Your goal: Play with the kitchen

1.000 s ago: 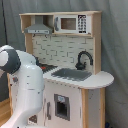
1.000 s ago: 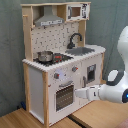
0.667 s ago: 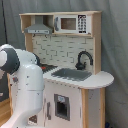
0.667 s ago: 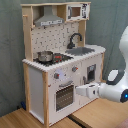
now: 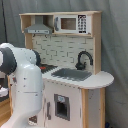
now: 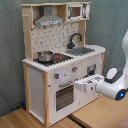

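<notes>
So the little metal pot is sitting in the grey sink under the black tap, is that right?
Not quite. In the second exterior view the small metal pot sits on the black-and-red hob, beside the grey sink, which looks empty under the black curved tap.

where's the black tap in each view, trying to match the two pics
First exterior view: the black tap stands right of centre, behind the grey sink.
Second exterior view: the black tap stands just right of centre, below the microwave.
Shared landmark: the microwave on the top shelf.
</notes>
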{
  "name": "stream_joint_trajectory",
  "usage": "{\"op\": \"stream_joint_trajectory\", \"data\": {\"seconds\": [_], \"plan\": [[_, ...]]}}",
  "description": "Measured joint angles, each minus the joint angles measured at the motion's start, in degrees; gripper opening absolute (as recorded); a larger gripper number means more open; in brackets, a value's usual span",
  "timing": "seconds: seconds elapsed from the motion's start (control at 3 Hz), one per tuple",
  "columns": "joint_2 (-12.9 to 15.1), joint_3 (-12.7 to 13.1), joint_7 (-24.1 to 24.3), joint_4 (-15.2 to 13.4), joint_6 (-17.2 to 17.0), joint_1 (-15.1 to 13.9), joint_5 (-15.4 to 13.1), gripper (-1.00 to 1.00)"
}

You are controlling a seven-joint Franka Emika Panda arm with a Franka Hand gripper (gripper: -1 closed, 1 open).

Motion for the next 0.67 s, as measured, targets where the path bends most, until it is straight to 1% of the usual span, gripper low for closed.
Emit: {"op": "stream_joint_trajectory", "data": {"seconds": [0.33, 0.67], "plan": [[0.0, -2.6, -1.9, 0.0, 0.1, -1.0, -5.1, 1.00], [0.1, -3.5, -1.8, 0.3, 0.7, -2.5, -11.4, 1.00]]}}
